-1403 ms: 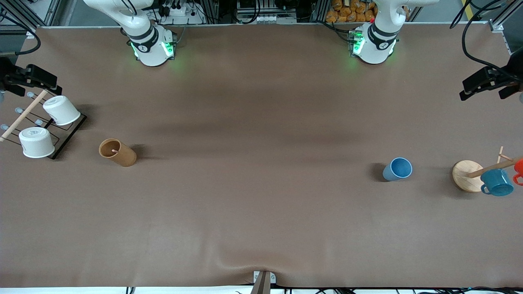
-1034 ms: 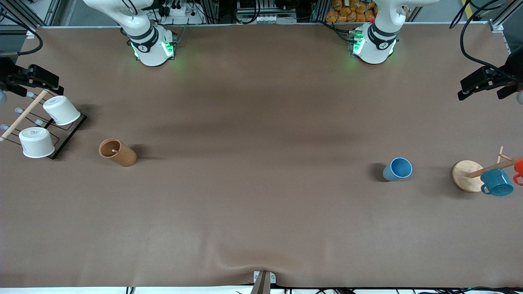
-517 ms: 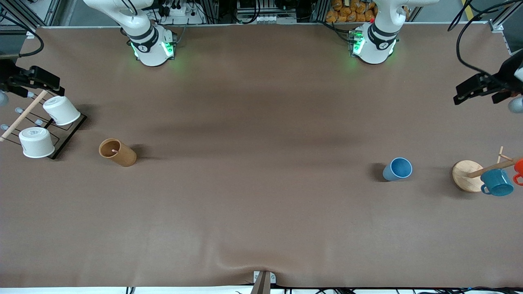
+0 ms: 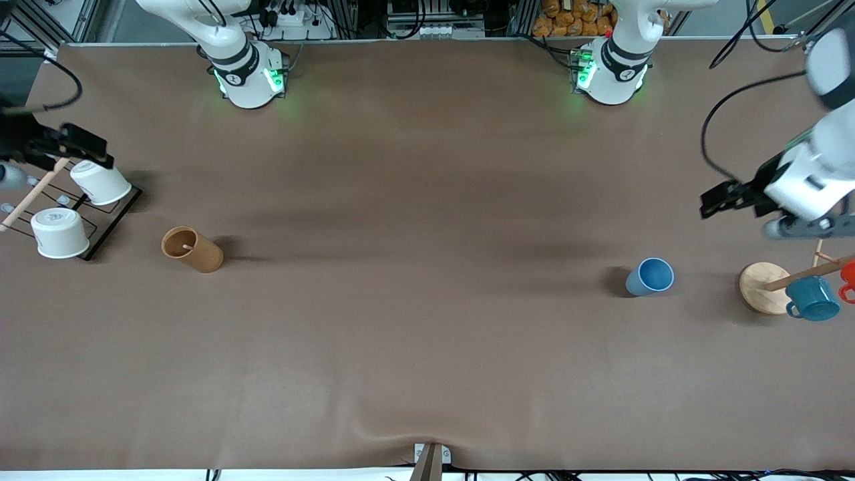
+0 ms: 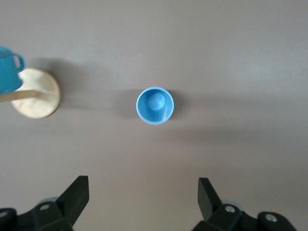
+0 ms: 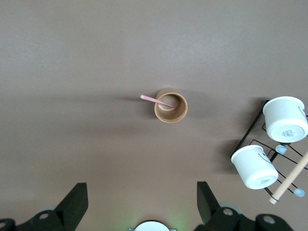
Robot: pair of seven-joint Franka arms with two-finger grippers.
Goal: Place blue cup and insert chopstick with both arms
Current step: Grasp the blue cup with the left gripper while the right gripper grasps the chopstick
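Note:
The blue cup stands upright on the table toward the left arm's end; it also shows in the left wrist view. The pale-pink chopstick leans in a brown paper cup toward the right arm's end, its tip over the rim. My left gripper is open and empty in the air, its hand over the table beside the mug tree, apart from the blue cup. My right gripper is open and empty, its hand over the wire rack, apart from the brown cup.
A wooden mug tree with a round base holds a teal mug and an orange-red mug. A black wire rack carries two white cups and a tan dowel. The table cover bulges at the front edge.
The left arm's hand has swung in from the table's end, over the table toward the mug tree and blue cup. The right arm's hand has shifted slightly inward over the rack.

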